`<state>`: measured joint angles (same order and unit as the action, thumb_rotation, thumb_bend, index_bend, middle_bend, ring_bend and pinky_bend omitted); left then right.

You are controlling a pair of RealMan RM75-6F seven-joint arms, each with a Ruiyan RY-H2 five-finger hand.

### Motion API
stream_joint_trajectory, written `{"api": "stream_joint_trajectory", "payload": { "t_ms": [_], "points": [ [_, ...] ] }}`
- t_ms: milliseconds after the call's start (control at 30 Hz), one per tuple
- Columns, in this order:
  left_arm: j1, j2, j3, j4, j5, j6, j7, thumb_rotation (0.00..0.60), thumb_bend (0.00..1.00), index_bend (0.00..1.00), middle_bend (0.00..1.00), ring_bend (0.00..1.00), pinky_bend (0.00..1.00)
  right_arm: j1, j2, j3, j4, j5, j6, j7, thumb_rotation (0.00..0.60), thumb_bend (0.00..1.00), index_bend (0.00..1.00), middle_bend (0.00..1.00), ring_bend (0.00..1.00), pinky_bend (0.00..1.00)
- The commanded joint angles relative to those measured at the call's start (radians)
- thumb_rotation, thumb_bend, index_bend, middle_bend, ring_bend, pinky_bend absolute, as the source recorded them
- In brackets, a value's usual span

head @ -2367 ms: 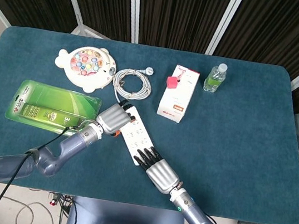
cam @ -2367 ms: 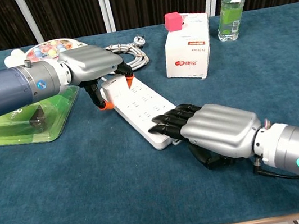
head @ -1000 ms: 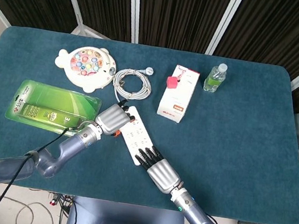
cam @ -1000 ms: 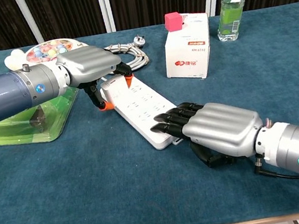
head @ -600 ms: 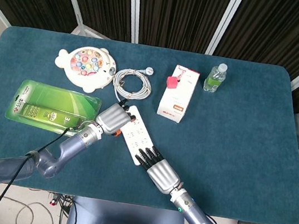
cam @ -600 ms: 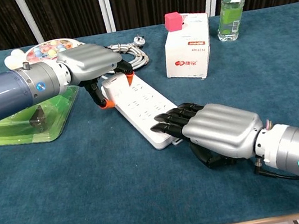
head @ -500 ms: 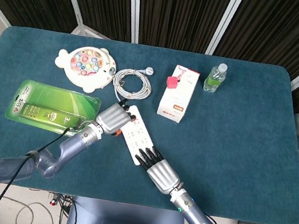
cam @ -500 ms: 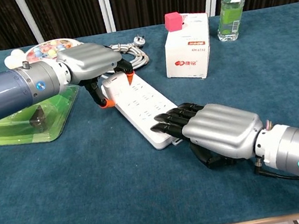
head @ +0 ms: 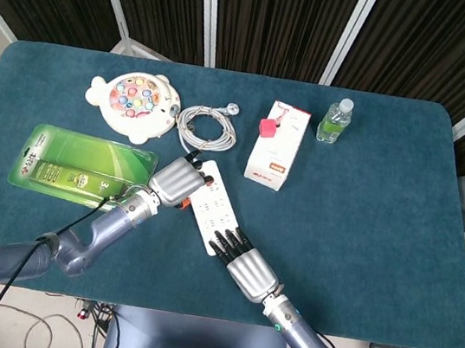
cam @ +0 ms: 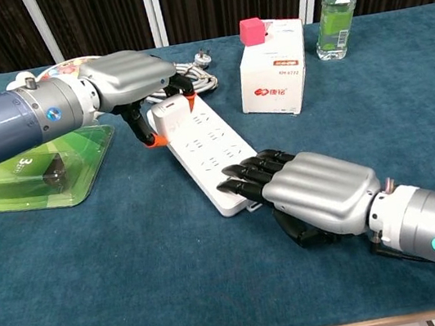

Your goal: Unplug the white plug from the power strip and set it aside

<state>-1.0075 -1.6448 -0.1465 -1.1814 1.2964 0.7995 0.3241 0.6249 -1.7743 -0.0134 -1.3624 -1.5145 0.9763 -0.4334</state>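
Observation:
A white power strip point(cam: 214, 153) lies slantwise on the blue table point(head: 384, 214). The white plug point(cam: 170, 116) stands at its far end. My left hand point(cam: 126, 76) pinches it between the thumb and fingers. I cannot tell whether the plug's pins are clear of the socket. My right hand point(cam: 313, 191) lies palm down, and its dark fingertips point(cam: 240, 177) press on the strip's near end. The head view shows the left hand point(head: 176, 180) over the strip's point(head: 214, 212) far end, hiding the plug, and the right hand point(head: 246, 267) at the near end.
A green blister pack point(head: 83, 167) lies left of the left hand. Behind the strip are a coiled white cable point(head: 206, 126), a fish-shaped toy point(head: 134, 102), a white box point(head: 276, 150) with a pink cube on it, and a bottle point(head: 335, 121).
My left hand has risen a little with the plug in its pinch, and the strip's far end has shifted slightly. The right hand stays pressed on the near end.

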Motion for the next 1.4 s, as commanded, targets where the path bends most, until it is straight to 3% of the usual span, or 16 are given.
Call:
{"api": "stream_joint_trajectory", "payload": {
  "t_ms": [33, 600, 933, 1400],
  "points": [
    [0.001, 0.004, -0.001, -0.005, -0.002, 0.000, 0.001, 0.600, 0.37, 0.74, 0.78, 0.28, 0.13, -0.001, -0.002, -0.001, 0.002, 0.001, -0.002, -0.002, 0.600, 0.97, 0.00, 0.00, 0.00, 0.04],
    [-0.003, 0.011, -0.008, -0.031, 0.010, 0.013, -0.015, 0.600, 0.37, 0.75, 0.78, 0.29, 0.13, -0.001, -0.014, -0.006, 0.010, 0.002, -0.008, -0.010, 0.600, 0.97, 0.00, 0.00, 0.00, 0.04],
    [-0.007, -0.016, -0.047, -0.068, -0.037, 0.027, -0.026, 0.600, 0.37, 0.75, 0.78, 0.29, 0.13, 0.000, -0.018, -0.006, 0.012, -0.002, -0.008, -0.009, 0.600, 0.97, 0.00, 0.00, 0.00, 0.04],
    [-0.006, -0.001, -0.064, -0.119, -0.056, 0.043, -0.023, 0.600, 0.37, 0.75, 0.78, 0.29, 0.13, -0.002, -0.025, -0.011, 0.011, -0.004, -0.010, -0.013, 0.600, 0.97, 0.00, 0.00, 0.00, 0.04]
  ]
}}
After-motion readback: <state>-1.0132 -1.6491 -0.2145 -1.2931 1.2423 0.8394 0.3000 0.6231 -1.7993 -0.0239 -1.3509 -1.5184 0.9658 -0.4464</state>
